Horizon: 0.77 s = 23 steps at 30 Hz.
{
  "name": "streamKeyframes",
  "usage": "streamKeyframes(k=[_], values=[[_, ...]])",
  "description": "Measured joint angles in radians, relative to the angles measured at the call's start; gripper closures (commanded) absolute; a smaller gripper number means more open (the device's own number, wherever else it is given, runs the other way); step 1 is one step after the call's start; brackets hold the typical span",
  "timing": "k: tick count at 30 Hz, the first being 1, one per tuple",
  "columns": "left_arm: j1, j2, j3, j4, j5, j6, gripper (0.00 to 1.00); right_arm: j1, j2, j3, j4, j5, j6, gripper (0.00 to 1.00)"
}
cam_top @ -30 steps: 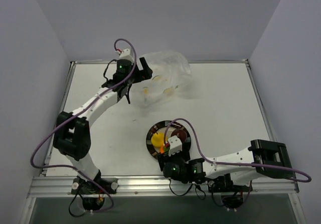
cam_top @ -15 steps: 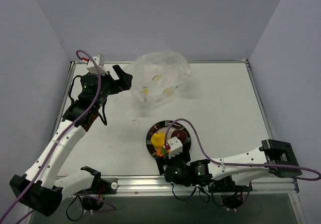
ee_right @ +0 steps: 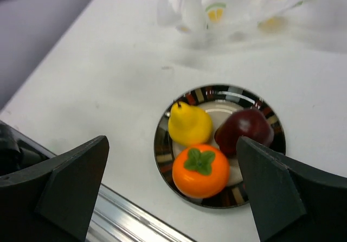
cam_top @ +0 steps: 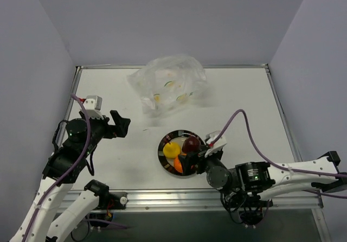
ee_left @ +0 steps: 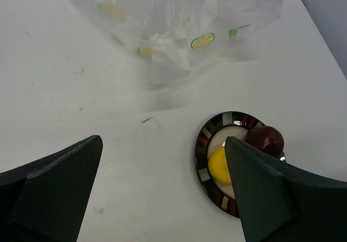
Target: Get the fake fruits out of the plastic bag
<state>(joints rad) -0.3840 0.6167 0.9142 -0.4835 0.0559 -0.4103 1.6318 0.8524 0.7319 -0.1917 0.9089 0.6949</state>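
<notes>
The plastic bag (cam_top: 169, 84) lies crumpled and see-through at the back middle of the table; it also shows in the left wrist view (ee_left: 179, 25) and the right wrist view (ee_right: 238, 3). The three fake fruits sit on the black-rimmed plate (cam_top: 162, 144): a yellow pear (ee_right: 188, 123), a dark red fruit (ee_right: 244, 129) and an orange fruit (ee_right: 201, 170). My left gripper (cam_top: 121, 125) is open and empty, left of the plate and well short of the bag. My right gripper (cam_top: 196, 154) is open and empty, high above the plate's near right side.
The table's metal front rail (cam_top: 162, 198) runs close in front of the plate's near side. Grey walls enclose the table on the left, back and right. The bag rests against the back edge.
My left arm has pulled away from the bag and swung back to the near left. My right arm has risen high above the plate. The fruits stay on the plate.
</notes>
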Motion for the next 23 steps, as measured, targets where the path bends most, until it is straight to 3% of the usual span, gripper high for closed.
streamKeyframes(k=[4,7,8,11,16,21,23], values=[[0.000,-0.132,-0.036,-0.052,-0.003,0.036,0.06,0.006,-0.069,0.126,-0.012,0.127,-0.082,0.05],[0.000,-0.249,-0.063,-0.063,-0.023,0.059,0.06,0.006,-0.121,0.186,-0.011,0.269,-0.126,0.36],[0.000,-0.285,-0.063,-0.069,-0.032,0.065,0.06,0.006,-0.142,0.191,-0.012,0.314,-0.130,0.65],[0.003,-0.344,-0.063,-0.066,-0.047,0.077,0.06,0.006,-0.222,0.183,-0.021,0.423,-0.119,0.99],[0.032,-0.348,-0.077,-0.064,-0.039,0.089,0.06,0.006,-0.376,0.091,-0.026,0.506,-0.066,1.00],[0.096,-0.303,-0.081,-0.057,0.015,0.092,0.06,0.006,-0.512,-0.032,-0.044,0.529,-0.039,0.79],[0.121,-0.291,-0.085,-0.055,0.036,0.092,0.06,0.006,-0.547,-0.055,-0.051,0.532,-0.035,0.66]])
